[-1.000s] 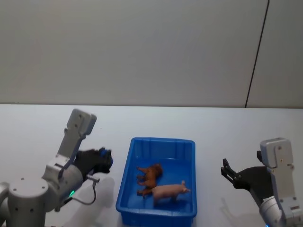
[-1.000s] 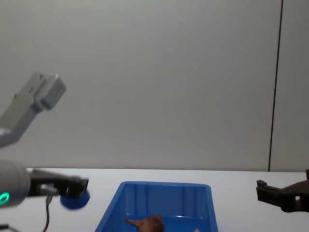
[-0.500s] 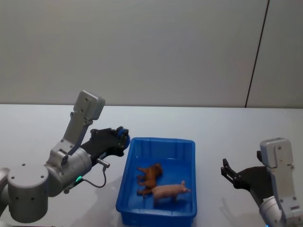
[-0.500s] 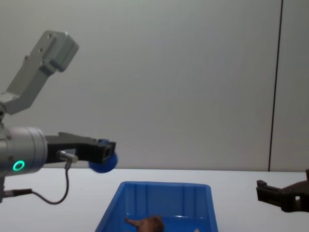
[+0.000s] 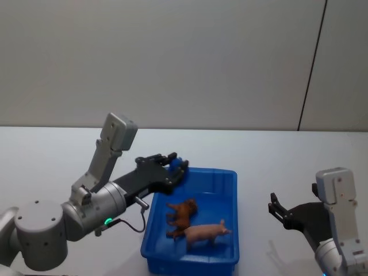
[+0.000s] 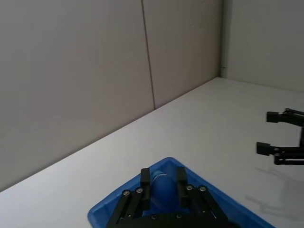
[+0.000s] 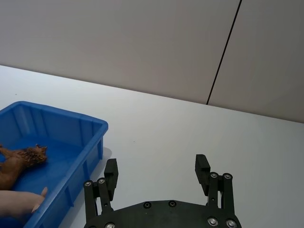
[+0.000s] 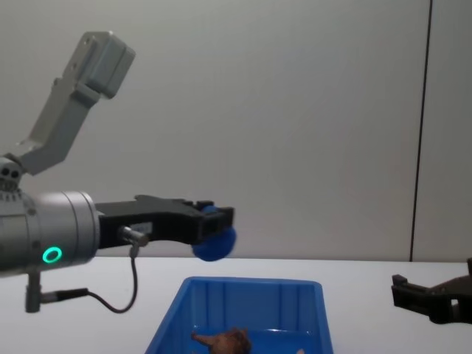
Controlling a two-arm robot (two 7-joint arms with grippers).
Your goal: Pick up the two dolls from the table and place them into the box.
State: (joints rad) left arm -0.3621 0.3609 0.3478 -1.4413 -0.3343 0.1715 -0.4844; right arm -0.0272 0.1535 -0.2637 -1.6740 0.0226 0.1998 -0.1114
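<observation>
Dolls, brown point(image 5: 182, 213) and pink point(image 5: 206, 232), already lie in the blue box point(image 5: 226, 174); the left gripper point(image 5: 175, 167), clamping a small blue ball point(image 8: 214, 242), has swung over its far-left corner; right gripper point(image 5: 277, 208) waits spread

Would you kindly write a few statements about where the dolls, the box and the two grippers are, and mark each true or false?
1. Both dolls lie inside the box. True: the reddish-brown doll and the pink doll rest on its floor.
2. The left gripper holds a small blue object. True.
3. The left gripper hangs to the right of the box. False: it is above the box's far left corner.
4. The right gripper grips the pink doll. False: its jaws are open and empty, right of the box.
</observation>
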